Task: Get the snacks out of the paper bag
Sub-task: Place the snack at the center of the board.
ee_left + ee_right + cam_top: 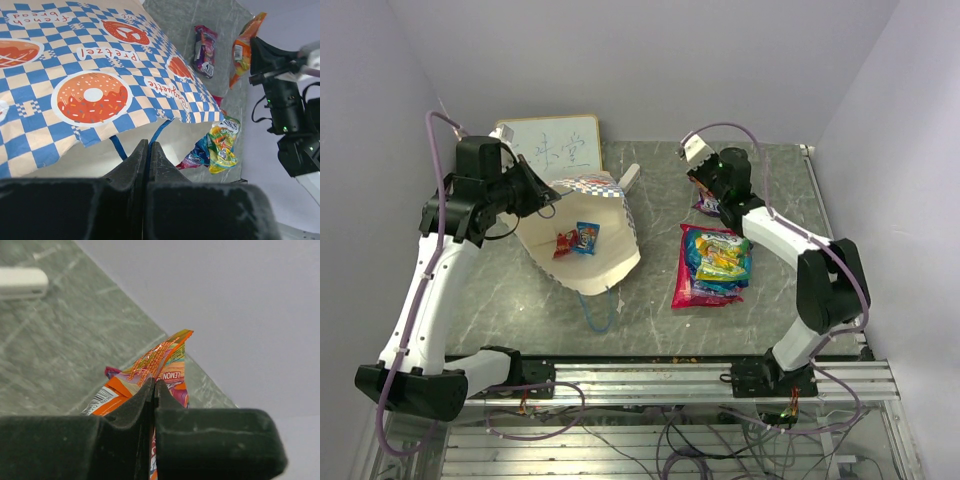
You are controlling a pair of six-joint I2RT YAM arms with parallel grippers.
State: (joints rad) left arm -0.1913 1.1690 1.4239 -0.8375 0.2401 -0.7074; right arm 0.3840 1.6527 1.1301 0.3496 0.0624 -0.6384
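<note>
The paper bag [610,262] lies on its side with its mouth open; a small red packet [564,243] and a small blue one [586,237] lie inside. My left gripper [550,199] is at its upper rim, shut on a blue cord handle [156,134]; the left wrist view looks past the fingertips of that gripper [148,145] to the checked side [100,75]. My right gripper [705,192] is shut on an orange snack packet [162,362], held above the table [242,50]. A purple packet [205,50] lies below it. Pink-red, blue and green-yellow snacks [715,262] are piled right of the bag.
A white framed writing board [555,145] leans at the back behind the bag. A small white oblong block [628,178] lies beside the bag's far corner, also in the right wrist view [22,282]. Grey walls close in three sides; a metal rail [650,375] runs along the near edge.
</note>
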